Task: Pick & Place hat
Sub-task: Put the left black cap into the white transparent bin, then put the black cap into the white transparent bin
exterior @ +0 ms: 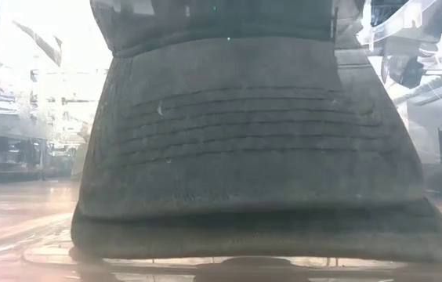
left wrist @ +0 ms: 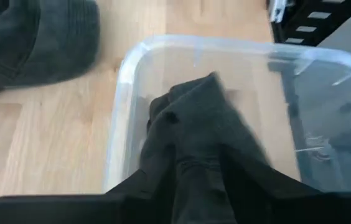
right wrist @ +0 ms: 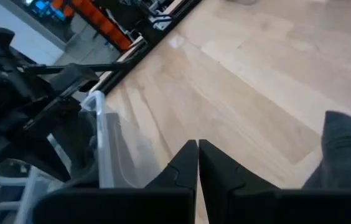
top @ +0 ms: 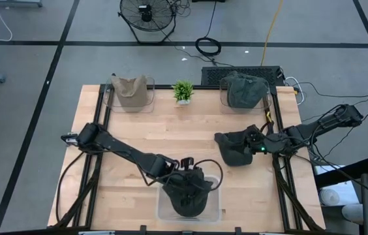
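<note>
A dark grey hat (top: 189,192) sits in a clear plastic bin (top: 218,210) at the table's near edge; in the low view the hat (exterior: 252,149) fills the picture. My left gripper (top: 185,171) is over the bin, part open around this hat. A second dark hat (top: 233,149) lies flat on the wood right of centre. My right gripper (right wrist: 197,155) is shut on nothing and hovers at that hat's right side; the hat (right wrist: 348,149) shows beside its fingers. My left gripper is letting go of the dark hat at a bunched fold at its top (left wrist: 195,163), loose between the two fingers, coming from above and slanting from the table's left. The hat reaches down into the bin (left wrist: 126,81). Its lower edge (exterior: 268,235) lies on the bin's floor.
Two clear bins stand at the far edge: one with a tan hat (top: 132,91), one with a dark green hat (top: 244,90). A small green plant (top: 183,91) stands between them. Bare wood lies in the table's middle and near left.
</note>
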`<action>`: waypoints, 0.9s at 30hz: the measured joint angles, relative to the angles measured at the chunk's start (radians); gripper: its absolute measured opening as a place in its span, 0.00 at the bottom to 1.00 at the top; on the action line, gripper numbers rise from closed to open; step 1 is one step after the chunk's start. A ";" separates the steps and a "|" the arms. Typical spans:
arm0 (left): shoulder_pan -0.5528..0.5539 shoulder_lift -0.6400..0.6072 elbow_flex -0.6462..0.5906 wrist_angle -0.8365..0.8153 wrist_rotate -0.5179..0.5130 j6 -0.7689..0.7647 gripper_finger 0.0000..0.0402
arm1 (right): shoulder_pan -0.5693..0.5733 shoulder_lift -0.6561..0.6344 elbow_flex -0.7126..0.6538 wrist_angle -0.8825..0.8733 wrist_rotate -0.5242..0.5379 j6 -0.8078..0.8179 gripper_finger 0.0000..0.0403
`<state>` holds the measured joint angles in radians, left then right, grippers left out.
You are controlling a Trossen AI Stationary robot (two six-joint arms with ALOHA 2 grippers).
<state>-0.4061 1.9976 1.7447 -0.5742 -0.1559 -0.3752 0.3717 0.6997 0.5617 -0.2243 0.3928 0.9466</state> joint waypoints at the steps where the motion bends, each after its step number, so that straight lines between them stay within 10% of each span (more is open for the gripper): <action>1: 0.005 0.002 0.000 -0.001 0.001 0.000 0.33 | 0.000 0.002 0.000 0.000 0.001 -0.011 0.02; 17: 0.013 -0.150 -0.002 -0.005 0.034 -0.073 0.33 | -0.003 -0.064 0.003 0.063 -0.086 -0.117 0.06; 27: 0.054 -0.333 -0.002 0.027 -0.305 -0.168 0.33 | -0.133 0.047 0.215 -0.473 -0.267 -0.368 0.11</action>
<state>-0.3517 1.6647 1.7428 -0.5470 -0.4609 -0.5430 0.2386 0.7467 0.7772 -0.6971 0.1259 0.5782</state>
